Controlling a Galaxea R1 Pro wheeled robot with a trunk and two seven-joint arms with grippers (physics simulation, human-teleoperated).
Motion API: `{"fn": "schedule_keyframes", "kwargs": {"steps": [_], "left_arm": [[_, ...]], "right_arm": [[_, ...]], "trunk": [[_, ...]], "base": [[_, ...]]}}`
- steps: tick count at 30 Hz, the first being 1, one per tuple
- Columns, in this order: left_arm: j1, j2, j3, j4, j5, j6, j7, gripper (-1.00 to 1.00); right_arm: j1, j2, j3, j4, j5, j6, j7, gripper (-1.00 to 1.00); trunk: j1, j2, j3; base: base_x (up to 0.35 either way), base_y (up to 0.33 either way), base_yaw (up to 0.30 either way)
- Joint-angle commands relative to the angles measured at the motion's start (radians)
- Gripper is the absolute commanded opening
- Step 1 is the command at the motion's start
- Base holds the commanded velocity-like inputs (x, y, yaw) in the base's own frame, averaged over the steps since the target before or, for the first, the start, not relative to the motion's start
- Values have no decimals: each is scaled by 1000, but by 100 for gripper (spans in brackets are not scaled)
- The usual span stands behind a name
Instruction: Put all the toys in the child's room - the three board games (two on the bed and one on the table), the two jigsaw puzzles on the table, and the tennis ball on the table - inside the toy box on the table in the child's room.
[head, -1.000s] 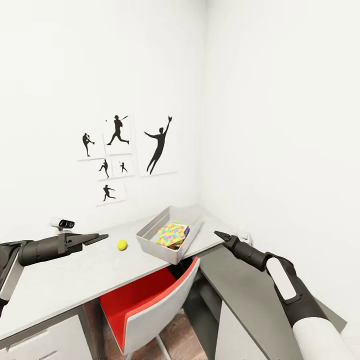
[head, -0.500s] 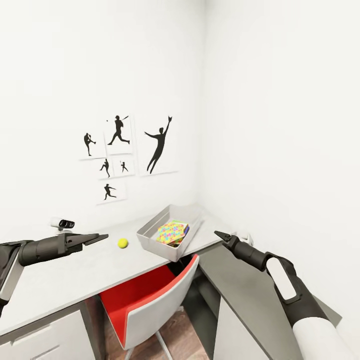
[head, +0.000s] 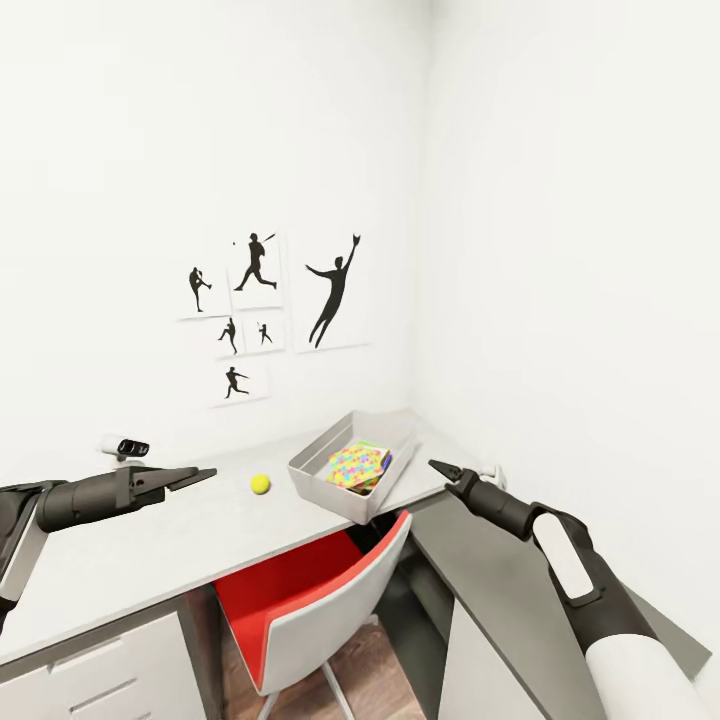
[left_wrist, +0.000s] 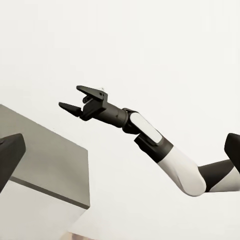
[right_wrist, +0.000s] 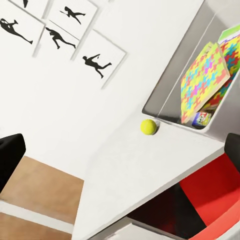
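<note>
A corner of a white-walled child's room, seen from the robot's head. A light-grey table (head: 150, 545) runs along the left wall and meets a dark-grey wing (head: 520, 590) along the right wall. Near the corner sits the toy box (head: 325, 478), a shallow grey tray holding the jigsaw puzzles (head: 358, 465), their multicoloured pattern leaning above other boxes whose print is too small to read. The tennis ball (head: 260, 484) rests on the table just beside the toy box, outside it. A red and white chair (head: 320, 600) is tucked under the table. Black baseball-player prints (head: 275, 310) hang on the wall above. The left pincer (head: 195, 474) hovers over the table, well apart from the ball; its jaws are spread. The right pincer (left_wrist: 76, 99) hangs over the dark wing, its jaws spread apart and holding nothing, as the left wrist view shows. A small white camera sits on the robot's left wrist.
</note>
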Motion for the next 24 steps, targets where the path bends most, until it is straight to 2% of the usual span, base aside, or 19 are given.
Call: {"fn": "schedule_keyframes", "kwargs": {"steps": [1, 16, 24], "left_arm": [[0, 0, 0, 0, -1, 11, -4, 100], [0, 0, 0, 0, -1, 11, -4, 100], [0, 0, -1, 0, -1, 11, -4, 100]], "right_arm": [[0, 0, -2, 0, -2, 6, 2, 100], [0, 0, 3, -1, -1, 5, 1, 100], [0, 0, 5, -2, -1, 5, 0, 100]], "trunk": [[0, -1, 0], [0, -1, 0], [0, -1, 0]], "base": [[0, 0, 3], [-70, 48, 3], [-5, 16, 216]]}}
